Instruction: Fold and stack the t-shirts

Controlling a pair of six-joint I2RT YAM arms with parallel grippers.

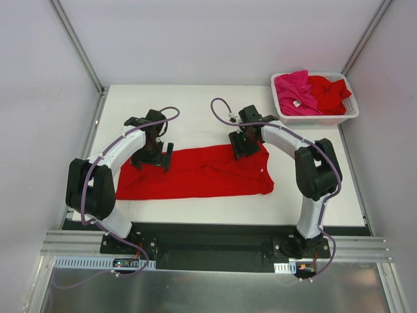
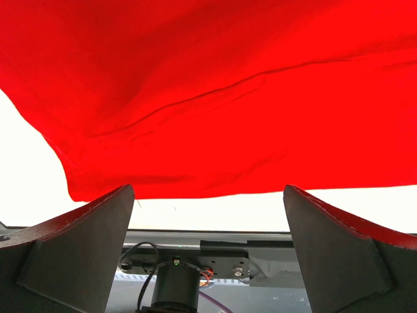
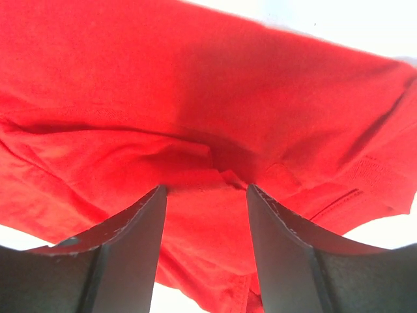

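Red shirt [image 1: 195,173]: spread flat, tabletop centre.
Left claw [image 1: 153,161]: jaws spread wide, empty, over shirt's far-left edge.
Right claw [image 1: 245,151]: jaws half apart at a cloth pucker; grip unclear.
Basket [image 1: 316,119]: far-right corner, holding pink shirt [image 1: 292,90].

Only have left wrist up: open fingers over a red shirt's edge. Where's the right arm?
Observer: The right gripper is down on the far edge of the same red t-shirt, toward its right end.
Operator: Has it got cloth?
Observer: The right wrist view shows jaws part open, fingertips on the fabric and a pucker between them. No grip confirmed.
Operator: More shirts to do?
Observer: Yes. A pink t-shirt and another red one sit in the white basket at the far right corner.
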